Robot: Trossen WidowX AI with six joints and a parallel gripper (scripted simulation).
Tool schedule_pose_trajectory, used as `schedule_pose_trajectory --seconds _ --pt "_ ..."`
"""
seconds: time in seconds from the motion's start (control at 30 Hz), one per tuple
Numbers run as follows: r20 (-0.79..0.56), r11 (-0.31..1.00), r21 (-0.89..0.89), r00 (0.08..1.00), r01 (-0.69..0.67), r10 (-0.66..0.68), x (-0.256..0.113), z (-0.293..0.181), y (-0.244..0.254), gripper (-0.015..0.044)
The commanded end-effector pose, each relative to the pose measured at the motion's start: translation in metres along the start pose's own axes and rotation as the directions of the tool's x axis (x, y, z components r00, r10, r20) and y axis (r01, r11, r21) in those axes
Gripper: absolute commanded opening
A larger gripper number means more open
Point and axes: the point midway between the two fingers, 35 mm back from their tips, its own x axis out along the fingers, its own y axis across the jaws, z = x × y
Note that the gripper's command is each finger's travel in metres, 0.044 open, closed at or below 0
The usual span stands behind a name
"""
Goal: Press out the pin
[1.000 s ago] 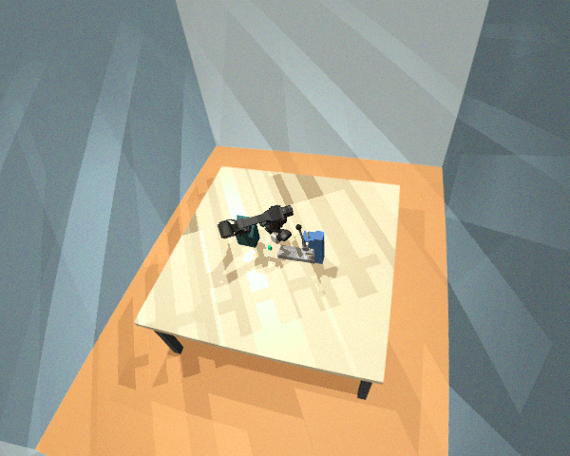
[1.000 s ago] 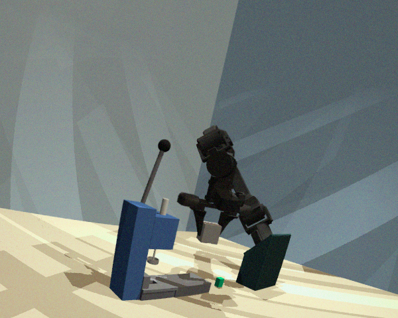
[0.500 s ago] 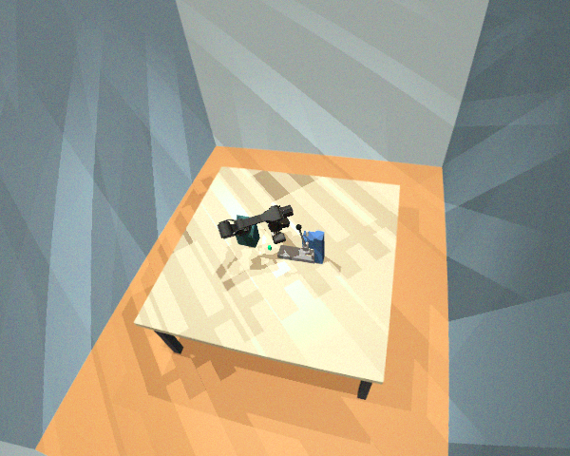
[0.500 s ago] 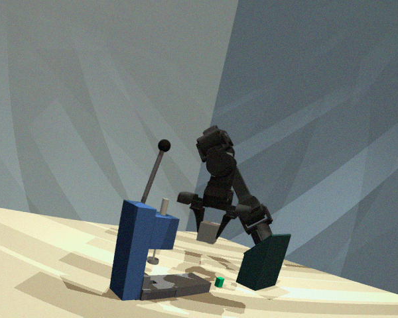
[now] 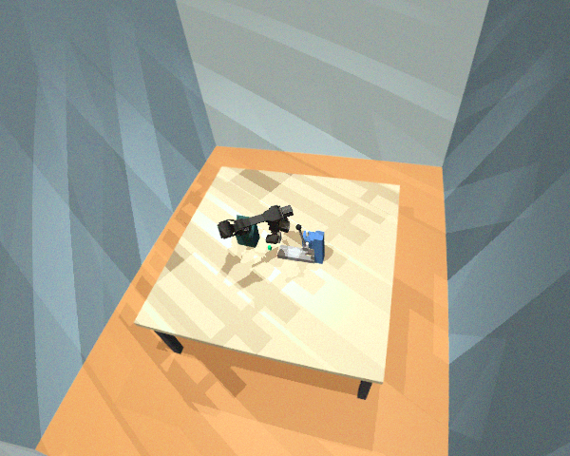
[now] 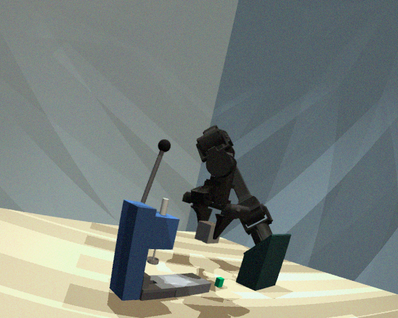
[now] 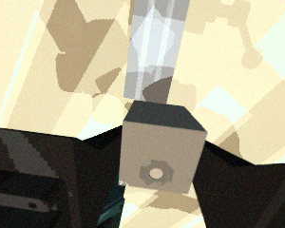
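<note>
"Where is the block, seen from the press?"

"The press (image 5: 318, 246) (image 6: 132, 250) is blue and upright. My gray block (image 6: 205, 231) (image 7: 163, 156) is in the air, beyond the free end of the press's bed (image 5: 288, 253) (image 6: 192, 282) (image 7: 152, 57), on the side toward my arm's base (image 5: 247, 236) (image 6: 261, 267)."

"What is your gripper doing?"

"My gripper (image 6: 211, 227) (image 7: 156, 132) is clamped on the block, a dark finger on each of two opposite sides. That grip leaves the top face uncovered, with the pale round pin (image 7: 156, 173) showing in it, presumably so the punch can reach it."

"And the press itself?"

"Its lever (image 6: 152, 176) (image 5: 301, 234) is up, topped by a black ball. The punch (image 6: 153, 257) hangs above the bed with a gap under it, room I judge is meant for the block."

"What comes next?"

"I think I should carry the block in toward the press's column, low enough to pass under the punch, and line up the pin before letting go. A crooked set-down could make the punch miss."
</note>
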Motion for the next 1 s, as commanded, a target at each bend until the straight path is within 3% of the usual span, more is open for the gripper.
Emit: schedule_pose_trajectory --seconds 0.0,0.47,0.97 --pt "0.004 0.989 0.149 1.000 -0.001 0.000 -0.0009 0.0001 -0.0011 0.0000" --pt "0.004 0.805 0.594 1.000 -0.003 0.001 -0.0009 0.0001 -0.0012 0.0000" --pt "0.004 0.403 0.915 1.000 -0.004 0.001 -0.0009 0.0001 -0.0012 0.0000"
